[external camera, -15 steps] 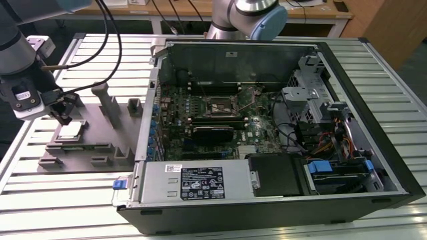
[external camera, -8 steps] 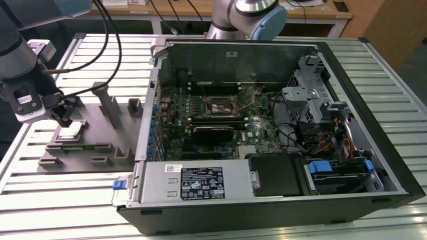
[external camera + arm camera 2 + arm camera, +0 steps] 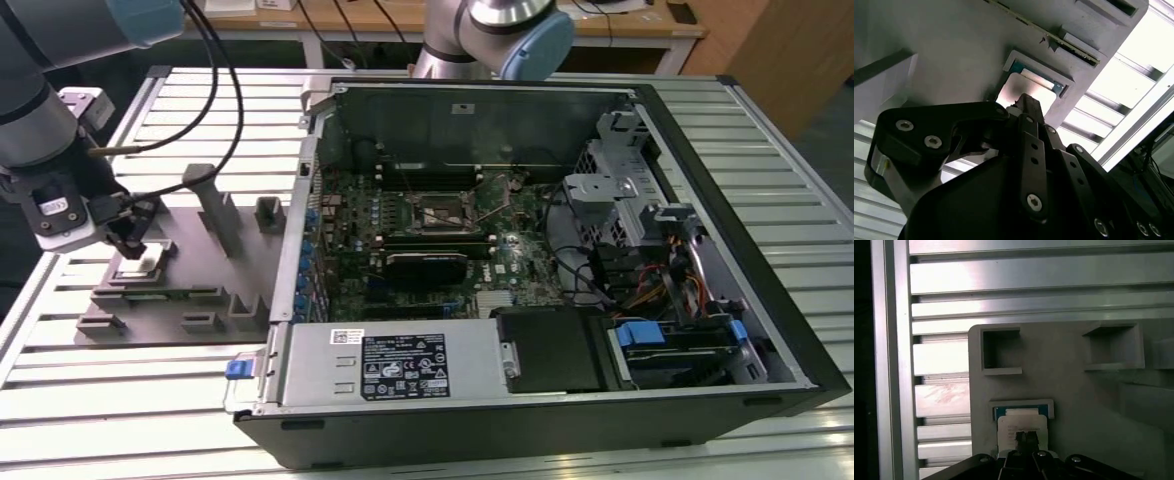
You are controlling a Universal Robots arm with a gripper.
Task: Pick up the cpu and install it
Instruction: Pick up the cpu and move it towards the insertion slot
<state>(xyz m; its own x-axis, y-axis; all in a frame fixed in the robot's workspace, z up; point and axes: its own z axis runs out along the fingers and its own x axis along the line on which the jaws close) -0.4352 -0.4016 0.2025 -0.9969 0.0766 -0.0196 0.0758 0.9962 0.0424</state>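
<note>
The cpu (image 3: 144, 256) is a small silvery square lying flat in a pocket of the grey fixture tray (image 3: 200, 300), at the exterior view's left. Both wrist views show its metal top, cpu (image 3: 1029, 89) and cpu (image 3: 1022, 423), with a thin blue-green rim around it. My gripper (image 3: 128, 244) hangs right over the chip. Its narrow black fingertips (image 3: 1022, 438) are pressed together and reach down to the chip's top plate; whether they touch it I cannot tell. The gripper (image 3: 1023, 100) is not around the chip's edges. The chip rests in its pocket.
An open computer case (image 3: 721, 300) lies at the exterior view's right, with the motherboard's socket (image 3: 445, 212) near its middle and a black heatsink block (image 3: 427, 265) below it. Grey posts (image 3: 214, 205) rise from the tray next to my gripper. The slatted metal table (image 3: 80, 400) runs under everything.
</note>
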